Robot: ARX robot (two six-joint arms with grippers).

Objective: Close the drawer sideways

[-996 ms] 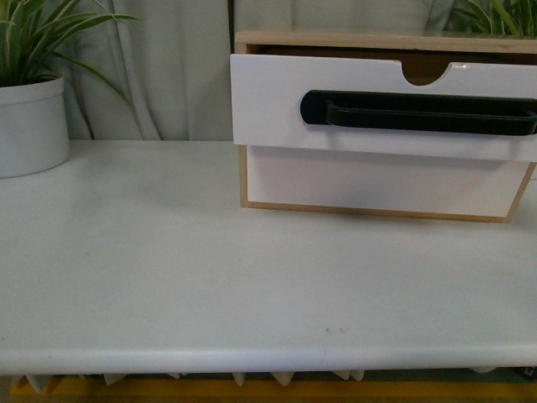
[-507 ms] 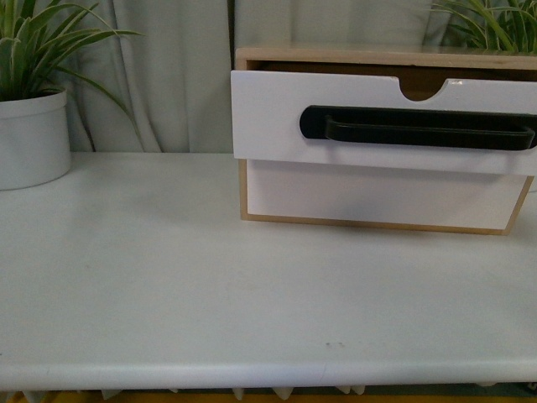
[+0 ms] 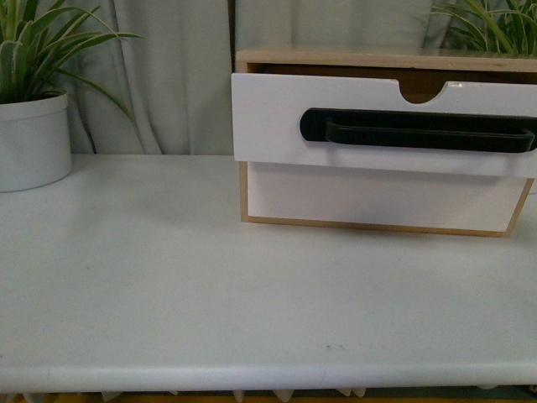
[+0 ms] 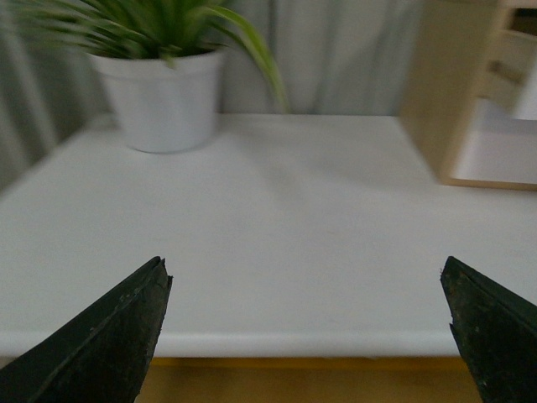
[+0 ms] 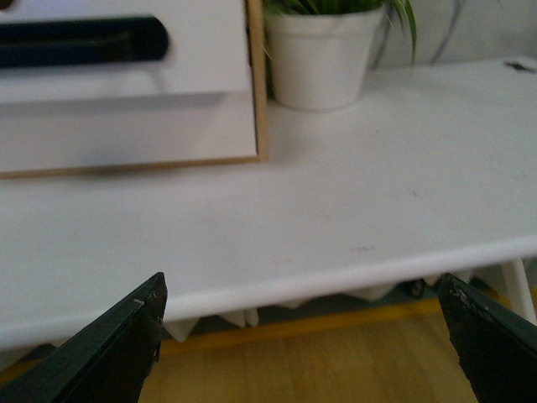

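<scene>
Curtains point(image 3: 176, 75) hang behind the white desk point(image 3: 168, 294). At its far right the drawer point(image 3: 268, 117) juts from the light-wood cabinet point(image 3: 369, 57), front facing me, long axis and black handle point(image 3: 419, 130) running left-right. My left pincer point(image 4: 302, 269) and right pincer point(image 5: 302, 285) gape wide, empty, back off the near edge, staged, I judge, for a push.

A white worktop point(image 3: 168, 277) is carrying a light-wood cabinet point(image 3: 336, 57) at its back right, a white plant pot point(image 3: 32, 141) sitting back left and a second pot point(image 5: 323, 54) standing beside the cabinet.
</scene>
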